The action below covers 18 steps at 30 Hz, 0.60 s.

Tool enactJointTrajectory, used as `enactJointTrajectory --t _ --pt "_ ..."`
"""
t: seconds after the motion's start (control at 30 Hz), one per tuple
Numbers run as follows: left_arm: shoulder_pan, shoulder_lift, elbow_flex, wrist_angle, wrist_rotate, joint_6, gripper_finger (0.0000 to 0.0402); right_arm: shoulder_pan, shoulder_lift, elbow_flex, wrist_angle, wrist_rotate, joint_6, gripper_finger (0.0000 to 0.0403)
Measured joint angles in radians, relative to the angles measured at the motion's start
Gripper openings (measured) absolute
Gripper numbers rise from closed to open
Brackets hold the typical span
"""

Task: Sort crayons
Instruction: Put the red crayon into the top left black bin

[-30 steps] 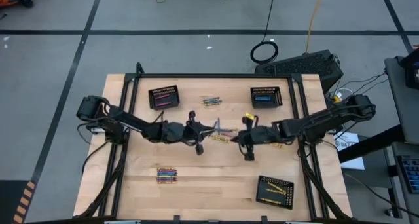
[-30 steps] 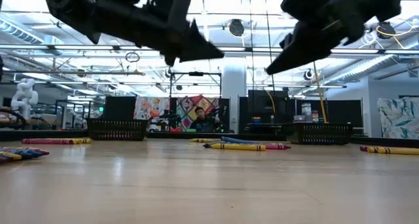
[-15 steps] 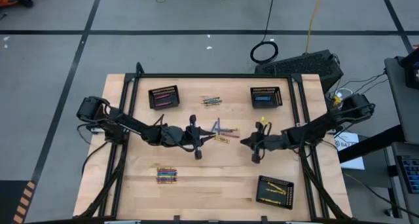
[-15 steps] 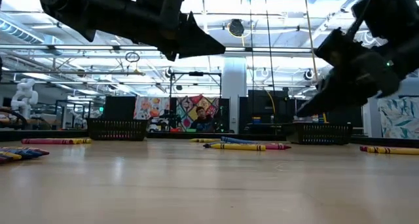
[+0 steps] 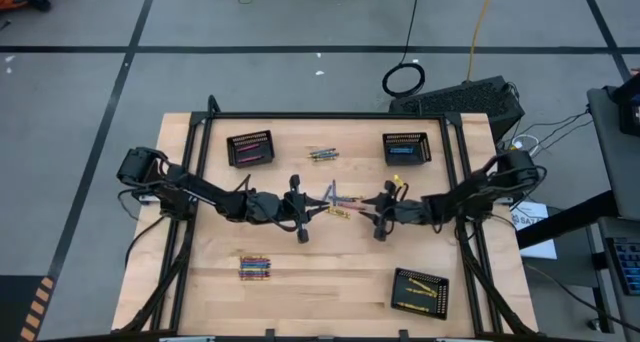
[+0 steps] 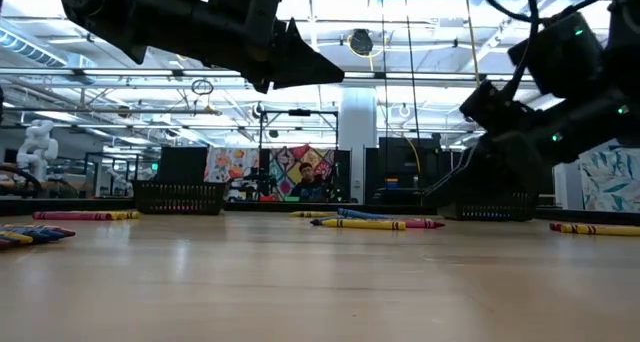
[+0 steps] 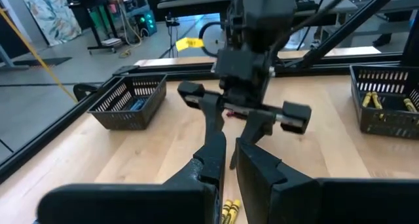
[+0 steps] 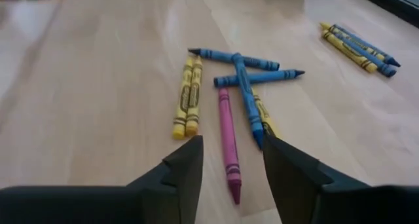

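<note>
Right wrist view shows my right gripper (image 8: 231, 160) open and holding nothing, just over a pink crayon (image 8: 228, 140) lying with blue crayons (image 8: 245, 86) and yellow crayons (image 8: 186, 96) mid-table. My left gripper (image 5: 318, 209) waits nearby, nearly shut, empty.

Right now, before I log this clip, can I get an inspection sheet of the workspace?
Surface: pale wooden table, black frame rails at its edges.
Job's things: loose pink, blue and yellow crayons mid-table; further clusters at the far middle and near left.
Sorting bins: three black mesh baskets, two far, one near right.
Grippers: left gripper hovers mid-table, narrow gap between its fingers; right gripper open, fingers straddling the pink crayon.
Cables: black coil and yellow cable on the floor.
Surroundings: grey floor, workshop room behind.
</note>
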Motion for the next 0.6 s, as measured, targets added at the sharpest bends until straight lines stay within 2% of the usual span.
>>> enactJointTrajectory --t 0.23,0.37,0.47,0.6 --pt "0.001 0.0 0.0 -0.006 0.0 0.002 0.0044 -0.009 0.081 0.012 0.001 -0.007 0.053 0.0131" --pt "0.001 0.0 0.0 -0.006 0.0 -0.003 0.0044 -0.009 0.125 0.013 0.021 -0.046 0.064 0.0114" --pt "0.001 0.0 0.0 -0.006 0.0 -0.005 0.0044 -0.009 0.154 0.014 0.024 -0.047 0.064 0.0087" --pt "-0.001 0.0 0.0 -0.006 0.0 -0.005 0.0044 -0.011 0.168 0.014 0.018 -0.043 0.063 0.0029"
